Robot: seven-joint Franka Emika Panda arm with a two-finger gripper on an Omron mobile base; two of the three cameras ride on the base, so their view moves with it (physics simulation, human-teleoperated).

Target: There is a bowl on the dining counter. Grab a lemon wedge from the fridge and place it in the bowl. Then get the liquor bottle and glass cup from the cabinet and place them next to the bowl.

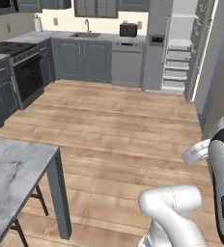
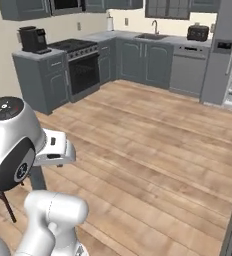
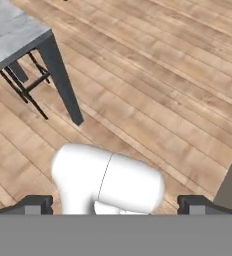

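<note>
The main hazard lay in travel: the fridge (image 1: 179, 48) stood across the room with its door open, pale shelves showing, and as the base drove across the wooden floor (image 1: 119, 120) the folded arm could catch that dark door edge at the right, or the base could clip the blue-grey leg (image 3: 62, 80) of the desk (image 1: 12, 178) just beside it. What the shelves held was too small to make out, so a reach for the wedge risked closing on the wrong thing or nothing. The floor was warm, long-planked and smooth. The desk top was flat, grey-veined marble with a sharp square corner; no bowl could be seen on the part in view, and thin dark stool legs (image 3: 25, 85) stood under it. The far grey cabinets (image 1: 82, 60) were panelled and matte, under a pale worktop with a sink (image 1: 86, 34) and a dark toaster (image 1: 128, 30). The pincer (image 3: 116, 206) was spread wide and empty, its two small dark tips well apart over the floor.
</note>
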